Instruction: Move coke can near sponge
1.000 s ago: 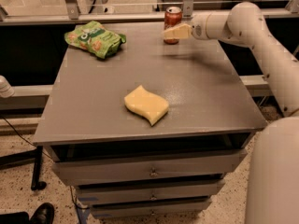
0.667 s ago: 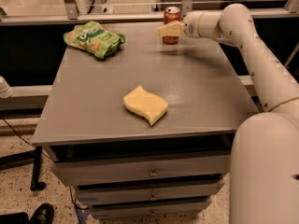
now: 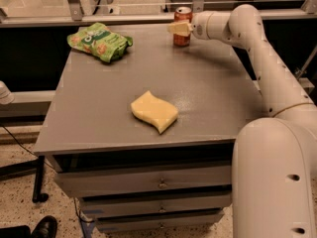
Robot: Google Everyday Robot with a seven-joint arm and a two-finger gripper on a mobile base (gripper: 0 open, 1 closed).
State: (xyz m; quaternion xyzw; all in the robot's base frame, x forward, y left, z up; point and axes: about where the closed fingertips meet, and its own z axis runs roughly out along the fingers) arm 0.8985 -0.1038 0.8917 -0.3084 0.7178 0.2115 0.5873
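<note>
red can stands upright at the far edge of the desk, a little right of the middle in the view, with its silver top showing. the tool is at the can, coming in level from the right at about mid-height, its pale tip laid across the can's front. whether it has closed on the can or only rests against it, i cannot tell.

the sponge lies flat near the front of the desk, well apart from the can. from the tool it lies toward the viewer and slightly left. that line, far edge to near edge, is what the coming move turns on: the can has to travel toward the front, with only a small drift left. the sponge's long axis runs on a slant, from back left to front right, so its far long side faces the can and looks like the natural place to set the can down just beside it.

a green snack bag sits at the far left corner, well off that line. bare desk lies between can and sponge.
</note>
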